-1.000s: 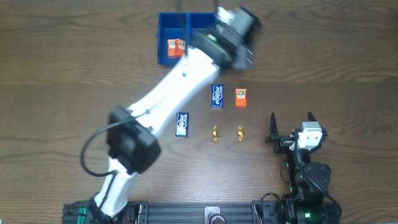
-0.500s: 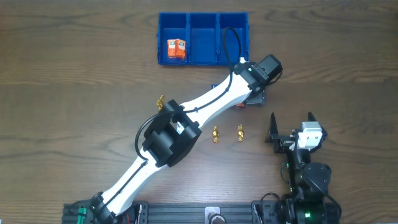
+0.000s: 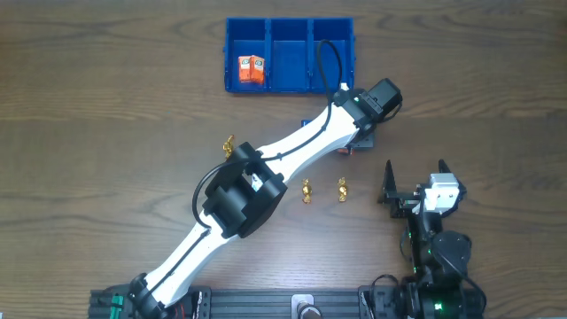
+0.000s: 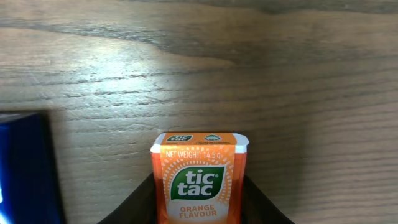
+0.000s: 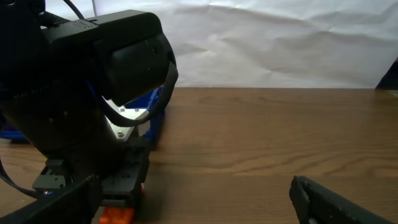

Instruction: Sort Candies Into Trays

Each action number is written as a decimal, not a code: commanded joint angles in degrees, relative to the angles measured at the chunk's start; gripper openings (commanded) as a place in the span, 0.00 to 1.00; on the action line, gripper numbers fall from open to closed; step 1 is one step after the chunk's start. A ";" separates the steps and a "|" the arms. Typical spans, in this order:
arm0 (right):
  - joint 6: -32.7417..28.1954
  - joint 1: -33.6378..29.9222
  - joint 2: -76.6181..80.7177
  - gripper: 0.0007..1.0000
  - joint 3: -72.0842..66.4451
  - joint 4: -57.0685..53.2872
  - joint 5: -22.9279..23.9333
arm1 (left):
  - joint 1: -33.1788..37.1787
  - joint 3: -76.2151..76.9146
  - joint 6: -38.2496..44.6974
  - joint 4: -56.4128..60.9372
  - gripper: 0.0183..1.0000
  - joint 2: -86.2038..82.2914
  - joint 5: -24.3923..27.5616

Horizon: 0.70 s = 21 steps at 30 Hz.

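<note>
A blue three-compartment tray (image 3: 288,84) stands at the back, with two orange candy boxes (image 3: 251,66) in its left compartment. My left arm stretches across to the right. Its gripper (image 3: 361,140) is down on the table, shut on another orange candy box (image 4: 199,183), with a dark finger (image 4: 144,202) against each side. A blue candy pack (image 4: 22,168) lies just beside it and peeks out from under the arm (image 3: 305,123). Three gold wrapped candies (image 3: 306,190) (image 3: 342,188) (image 3: 229,144) lie loose on the table. My right gripper (image 3: 415,182) is open near the front right, holding nothing.
In the right wrist view the left arm's black wrist (image 5: 99,93) looms close ahead, with the orange box (image 5: 115,216) under it and the blue tray (image 5: 149,112) behind. Bare wood lies to the far left and right.
A second ago my left gripper was up by the tray. It swung down onto the orange box and has just closed on it. The right arm has not moved.
</note>
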 commanded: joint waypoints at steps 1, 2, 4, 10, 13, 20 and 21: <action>-0.83 -0.20 -0.42 1.00 0.02 -0.55 -0.28 | 1.31 0.15 2.05 -1.01 0.30 -5.92 -6.01; -0.83 -0.20 -0.42 1.00 0.02 -0.55 -0.28 | 2.05 0.15 3.02 -1.01 0.30 -7.65 -6.86; -0.83 -0.20 -0.42 1.00 0.02 -0.55 -0.28 | 4.04 0.15 4.96 -1.25 0.30 -11.41 -8.76; -0.83 -0.20 -0.42 1.00 0.02 -0.55 -0.28 | 15.06 0.15 12.13 -1.44 0.30 -21.07 -9.75; -0.83 -0.20 -0.42 1.00 0.02 -0.55 -0.28 | 20.44 0.15 14.60 -1.31 0.30 -21.68 -7.10; -0.83 -0.20 -0.42 1.00 0.02 -0.55 -0.28 | 27.52 0.15 18.95 -1.84 0.31 -17.62 -2.21; -0.83 -0.20 -0.42 1.00 0.02 -0.55 -0.28 | 27.71 0.15 19.52 -1.86 0.31 -17.20 -1.97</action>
